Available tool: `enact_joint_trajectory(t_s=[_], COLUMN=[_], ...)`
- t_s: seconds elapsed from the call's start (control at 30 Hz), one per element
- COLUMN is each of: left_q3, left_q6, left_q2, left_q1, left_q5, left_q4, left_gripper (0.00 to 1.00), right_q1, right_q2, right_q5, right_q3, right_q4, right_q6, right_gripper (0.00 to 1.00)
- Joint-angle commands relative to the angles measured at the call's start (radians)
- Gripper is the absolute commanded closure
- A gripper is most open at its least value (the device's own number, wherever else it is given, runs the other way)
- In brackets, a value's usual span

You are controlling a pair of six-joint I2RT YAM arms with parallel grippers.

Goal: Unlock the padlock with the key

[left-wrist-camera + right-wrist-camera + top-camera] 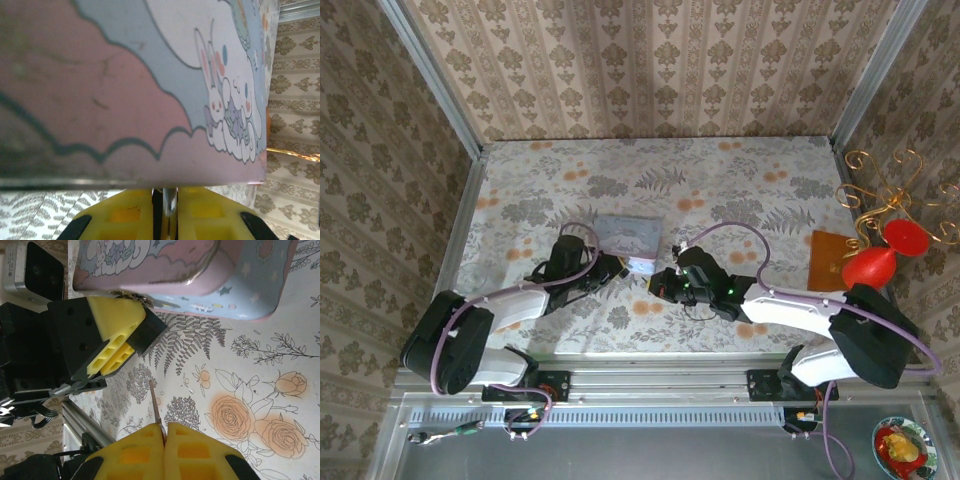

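My left gripper (167,192) is shut on a small dark and silvery metal piece (170,202), the padlock, right under the front edge of the pale blue and pink cartoon tin (125,100). From the right wrist view, the left gripper's yellow fingers (117,315) press against the tin (200,275) at its clasp. My right gripper (164,427) is shut on the key (155,402); its thin grey blade sticks out towards the left gripper, a short way from it. In the top view the left gripper (618,266) and the right gripper (658,283) are close together near the tin's (630,233) near edge.
The floral table (740,190) is walled by patterned panels on three sides. A gold wire stand with red ornaments (890,250) and a brown board (828,260) stand at the right edge. A small plate (903,447) sits below the rail at bottom right.
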Motion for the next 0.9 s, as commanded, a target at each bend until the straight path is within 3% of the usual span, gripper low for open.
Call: enact_joint_trajectory(t_s=[0.0,0.2,0.33,0.5,0.87], left_q3=[-0.025,-0.068,-0.097,-0.115,-0.121], left_q6=[-0.059,-0.11,-0.131,-0.144,-0.156], left_q2=[-0.034,-0.043,-0.068,-0.103,-0.099], left_q1=[0.018,0.037,0.051,0.057,0.061], left_q5=[0.096,0.124,0.122,0.116,0.117], left_q4=[0.038,0.111,0.121,0.11,0.115], left_gripper=[1.0,1.0,1.0,1.0,1.0], right_q1=[0.01,0.018,-0.003,-0.005,-0.002], right_q2=[0.046,0.085,0.13,0.195,0.217], right_q5=[-0.015,-0.038,-0.121,-0.186,-0.201], right_q3=[-0.031,-0.039,0.008,0.002,-0.025], right_q4=[0.132,0.178,0.109,0.193,0.329], right_q6=[0.028,0.018,0.019,0.041,0.073], right_gripper=[1.0,1.0,1.0,1.0,1.0])
